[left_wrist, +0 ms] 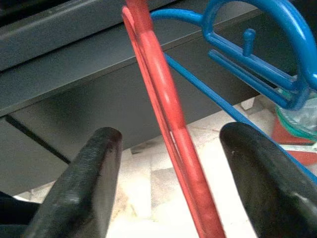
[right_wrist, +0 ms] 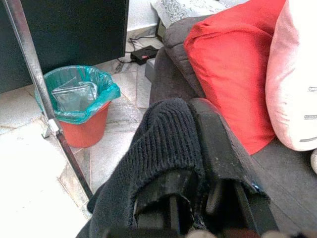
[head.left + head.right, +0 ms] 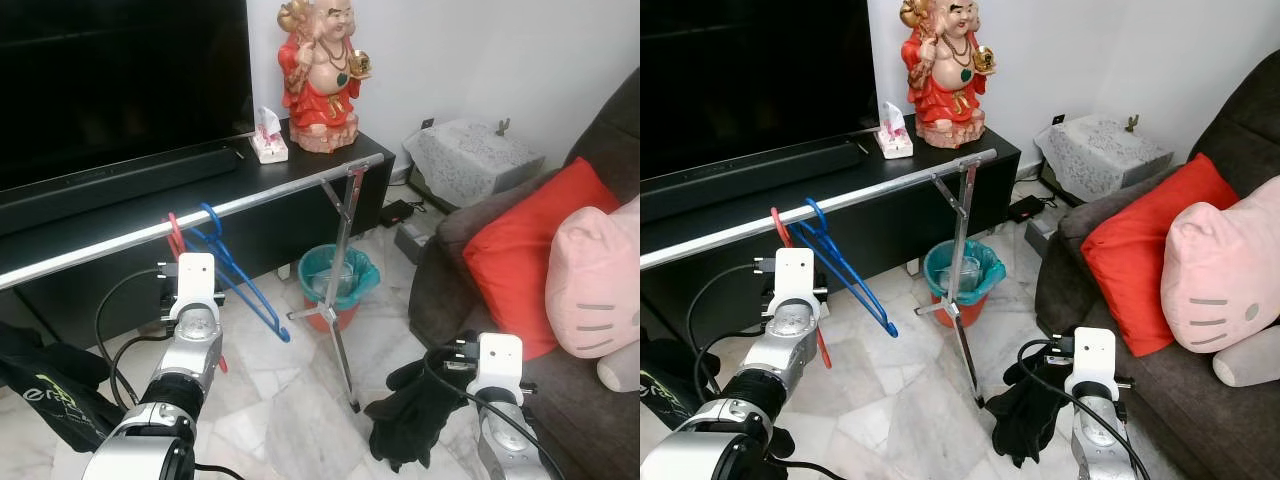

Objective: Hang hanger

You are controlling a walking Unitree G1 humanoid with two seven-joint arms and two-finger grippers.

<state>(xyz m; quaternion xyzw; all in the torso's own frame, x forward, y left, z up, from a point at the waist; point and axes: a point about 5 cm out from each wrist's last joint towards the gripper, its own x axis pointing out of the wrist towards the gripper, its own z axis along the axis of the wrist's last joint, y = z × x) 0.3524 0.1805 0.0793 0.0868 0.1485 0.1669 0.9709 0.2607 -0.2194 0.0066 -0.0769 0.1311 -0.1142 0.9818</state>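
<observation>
While open, left tool [image 1: 168, 163] straddles red hanger [image 1: 171, 124]

A home living room: sofa [image 3: 600, 420], television [image 3: 110, 80], marble floor [image 3: 290, 410].

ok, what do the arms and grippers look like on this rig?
Both arms are silver metal with ribbed cylindrical wrist sections, and a white boxy module sits on each wrist. Black cables loop beside the left arm and over the right arm. The left gripper has two thick, rounded matte-black fingers.
</observation>
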